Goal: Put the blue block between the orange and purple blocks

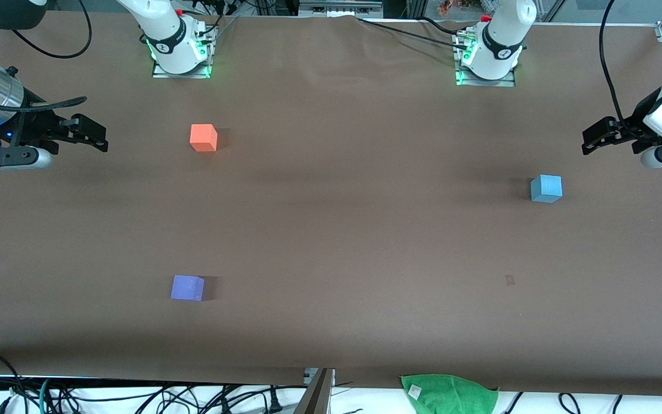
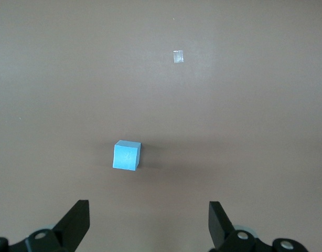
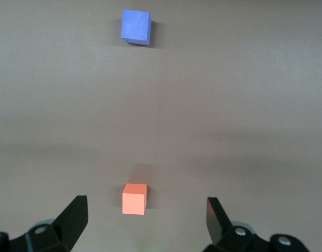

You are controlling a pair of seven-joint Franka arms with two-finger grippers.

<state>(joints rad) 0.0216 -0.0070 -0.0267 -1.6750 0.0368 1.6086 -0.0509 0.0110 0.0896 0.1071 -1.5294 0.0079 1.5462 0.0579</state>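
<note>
Blue block (image 1: pixel 546 188) untouched on counter (image 1: pixel 354 230); probably light, rigid, best pinched across flat sides. Left hand (image 2: pixel 149 223) above it, right hand (image 3: pixel 146 219) above orange block (image 3: pixel 135 199), both spread; purple block (image 1: pixel 187 287) nearer camera.

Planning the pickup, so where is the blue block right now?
The blue block sits alone on the table toward the left arm's end, under the open left tool, well apart from the orange block and purple block.

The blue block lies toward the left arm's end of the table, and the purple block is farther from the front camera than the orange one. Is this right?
Not fully. The front view shows the purple block nearer to the camera than the orange block, not farther. The blue block does lie toward the left arm's end.
</note>
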